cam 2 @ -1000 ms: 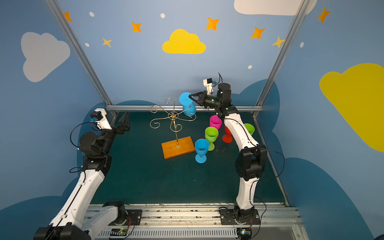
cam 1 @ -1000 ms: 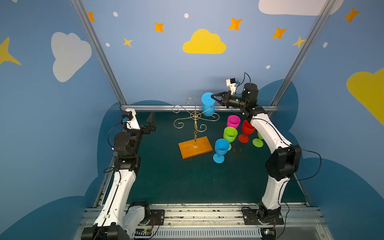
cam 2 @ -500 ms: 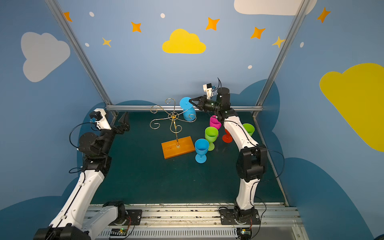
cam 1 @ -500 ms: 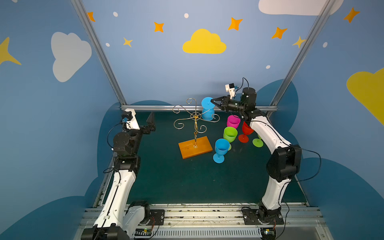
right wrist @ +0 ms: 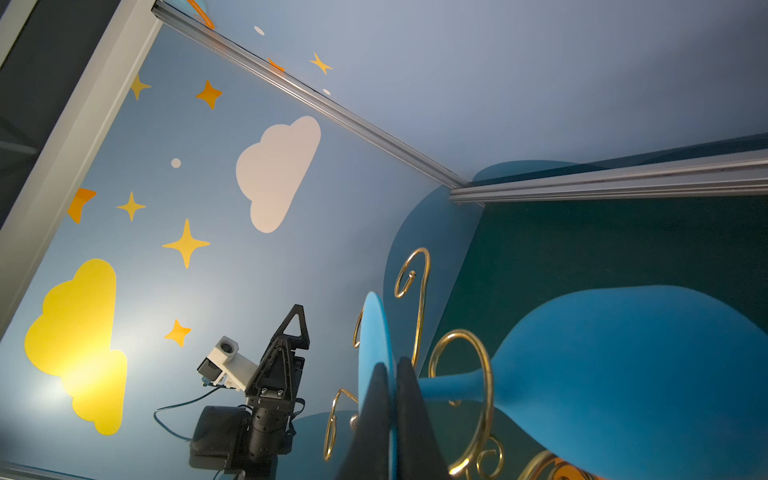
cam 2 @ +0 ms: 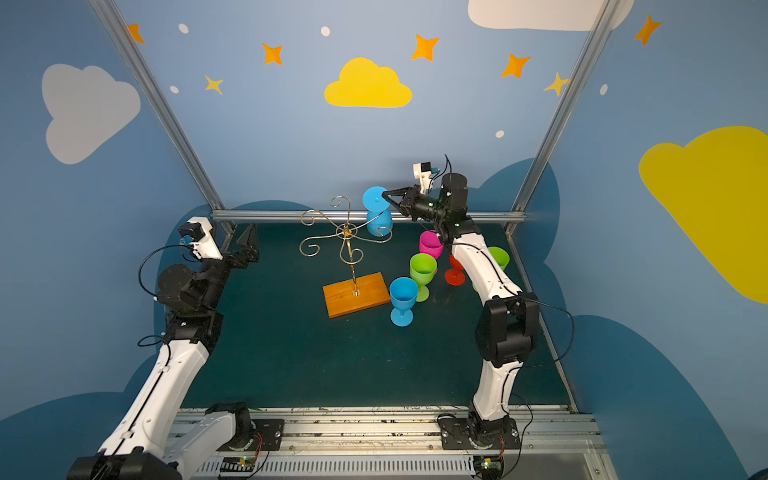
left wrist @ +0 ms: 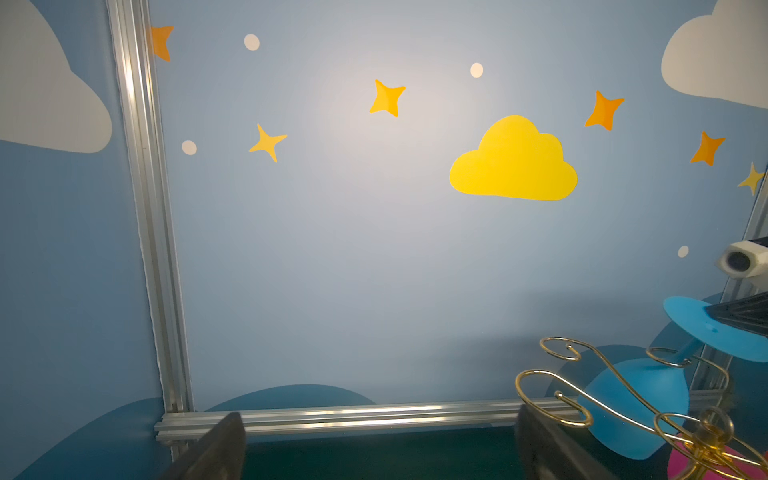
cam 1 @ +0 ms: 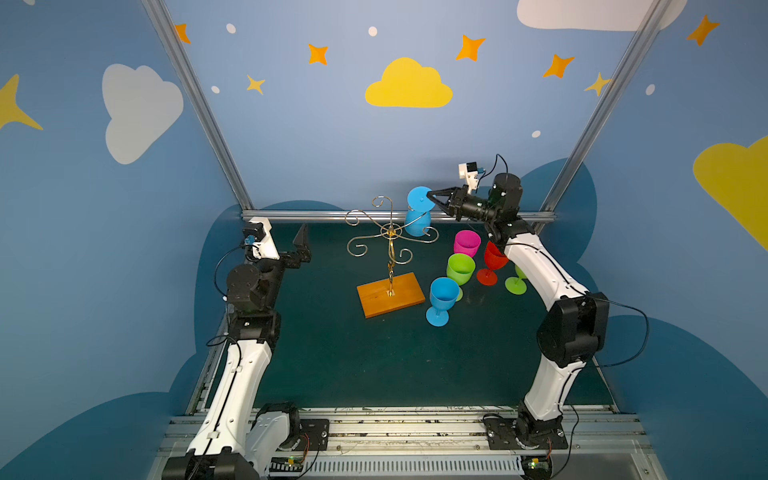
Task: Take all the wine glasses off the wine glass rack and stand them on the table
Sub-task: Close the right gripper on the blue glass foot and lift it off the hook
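On the near part of the dark green worktop (cam 1: pixel 353 361), a blue glass (cam 1: pixel 442 295) is seen standing upright just beside the wooden base of the wine glass rack (cam 1: pixel 390 294). A green glass (cam 1: pixel 460 268), a red glass (cam 1: pixel 494 257) and a pink glass (cam 1: pixel 466 243) are grouped behind it to the right, none of them on the wire. Farther back on the left, the left hand (cam 1: pixel 300 249) is held with its jaws wide apart and empty, well apart from the rack. Above the base, curled gold arms are spread from the rack's twisted stem, and on the far right curl the wine glass (cam 1: pixel 415 224) is hung upside down. Its bowl is below the wire, its stem is threaded through the loop (right wrist: pixel 459 332), and its round foot is above. Its long axis is seen to lean somewhat off vertical. Farthest back, the right hand (cam 1: pixel 433 196) is clamped on the rim of that foot from the right side, its fingers (right wrist: pixel 409 424) pressed together on the thin disc. The removal is judged to turn on the stem's path out of the curl. The glass lies directly ahead of the right hand, which is by far the nearer one. The stem would have to be drawn sideways through the gap in the spiral, and which way that gap faces cannot be told from these views.
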